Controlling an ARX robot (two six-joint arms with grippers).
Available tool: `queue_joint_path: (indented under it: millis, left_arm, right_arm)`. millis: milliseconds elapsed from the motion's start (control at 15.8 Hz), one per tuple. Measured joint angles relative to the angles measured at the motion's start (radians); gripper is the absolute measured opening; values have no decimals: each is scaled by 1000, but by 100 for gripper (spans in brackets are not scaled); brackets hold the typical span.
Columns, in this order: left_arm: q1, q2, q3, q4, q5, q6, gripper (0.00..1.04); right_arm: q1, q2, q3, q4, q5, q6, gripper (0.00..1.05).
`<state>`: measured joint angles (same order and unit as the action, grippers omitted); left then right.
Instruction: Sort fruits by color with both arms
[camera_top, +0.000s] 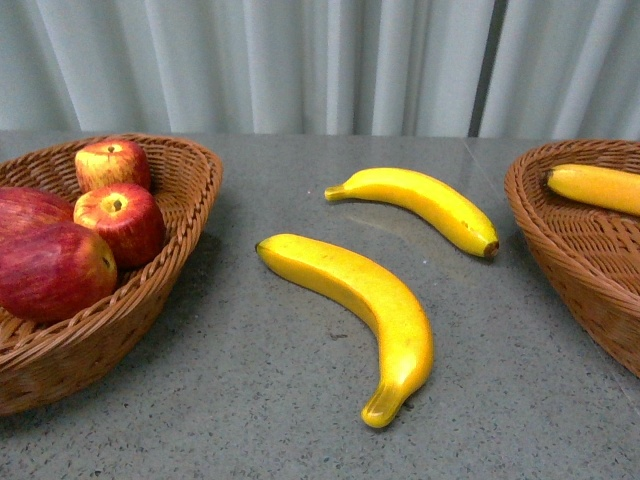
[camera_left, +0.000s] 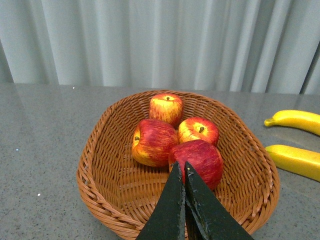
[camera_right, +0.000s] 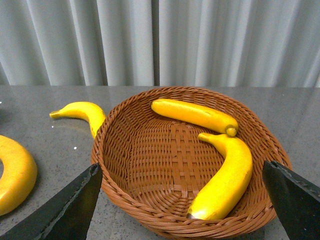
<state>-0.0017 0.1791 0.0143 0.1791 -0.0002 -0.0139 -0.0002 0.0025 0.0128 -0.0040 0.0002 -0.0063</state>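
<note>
Several red apples lie in the left wicker basket. Two yellow bananas lie loose on the table, a near one and a far one. One banana shows in the right basket. Neither arm shows in the front view. My left gripper is shut and empty, just above the nearest apple over the apple basket. My right gripper is wide open and empty over the right basket, which holds two bananas, one far and one near.
The table top is grey stone, with a pale curtain behind it. The two loose bananas show in the right wrist view beside the basket and in the left wrist view at the apple basket's side.
</note>
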Motion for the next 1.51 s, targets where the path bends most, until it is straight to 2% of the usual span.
queue_joint_path:
  millis: [63,126,568,1009,1136,1199,1325,1451,1514]
  left_arm:
    - [0,-13,0,-14,0,0,2]
    - [0,-109,0,-169,4,0,2]
    - [0,-173,0,-182,0,0,2]
    - [0,-173,0,-182,0,0,80]
    - [0,-173,0,-182,2,2,100]
    - [0,-173,0,-183,-3,3,98]
    - [0,-173,0,-183,0,3,98]
    - [0,-173,0,-182,0,3,98]
    - [0,-173,0,-183,0,3,98]
  right_arm:
    - [0,0,0,0,0,0,98]
    - [0,0,0,0,0,0,98]
    - [0,0,0,-1,0,0,98]
    - [0,0,0,0,0,0,98]
    - [-82,136,12,130,-242,106,98]
    - [-51,349,60,297,-349,180,98]
    - [89,673,186,554,-378,193,98]
    - [195,965,366,653,-336,159,98]
    - [272,1151,500,602,-305,117,98]
